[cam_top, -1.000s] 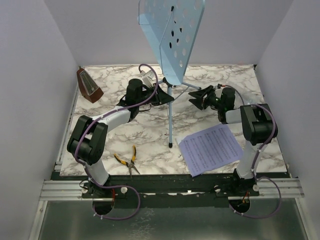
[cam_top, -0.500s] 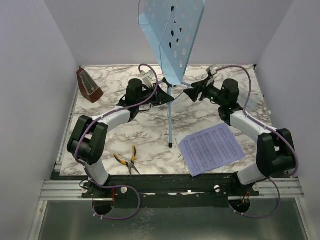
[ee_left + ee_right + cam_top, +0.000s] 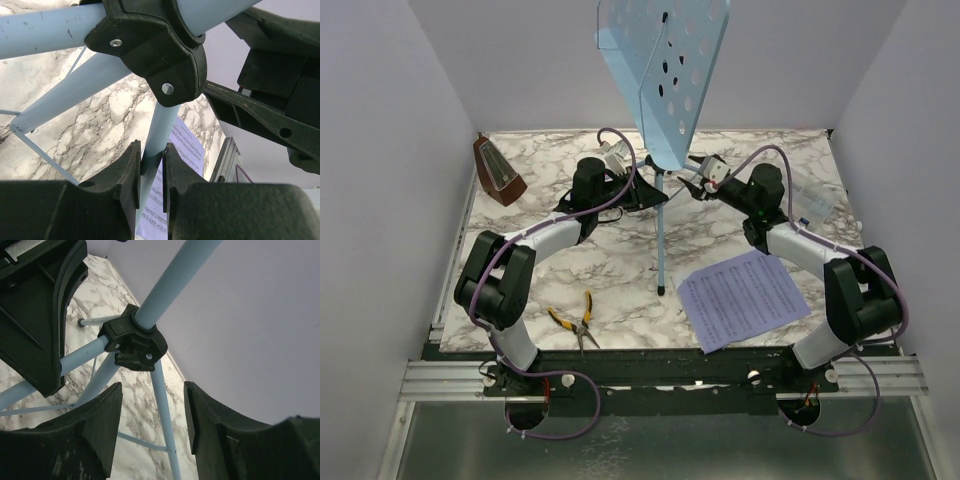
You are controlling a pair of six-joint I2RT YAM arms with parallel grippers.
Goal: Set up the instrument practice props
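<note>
two hands meet at the base of the music stand [image 3: 620,40], which stands at the middle back of the worktop [image 3: 605,270]. its desk is a light blue sheet of metal, flat and punched with round and oval holes, and it rises close to the overhead camera. below it, round pale blue tubes spread from a black moulded plastic hub [image 3: 132,342] held with small silver screws, and thin blue braces run between the legs. one leg reaches toward the near side and ends in a dark foot on the marble-patterned surface.

the left hand [image 3: 151,170] is clamped on one of these tubular legs just under the hub, its matte black fingers [image 3: 129,172] pressed to either side of the tube. the right hand [image 3: 152,400] has come in from the other side with its fingers [image 3: 102,425] well apart; the hub and a leg show in the gap beyond them, and nothing is gripped.

the sheet of music [image 3: 740,295] lies flat on the worktop at the near right, pale paper covered with fine printed staves, just in front of the right arm. the metronome [image 3: 500,172], a small brown pyramid, stands in the far left corner by the wall, well apart from the stand.

yellow-handled pliers [image 3: 575,320] lie at the near left. a clear plastic box [image 3: 817,200] sits at the right edge, partly behind the right arm; what it holds cannot be made out.
</note>
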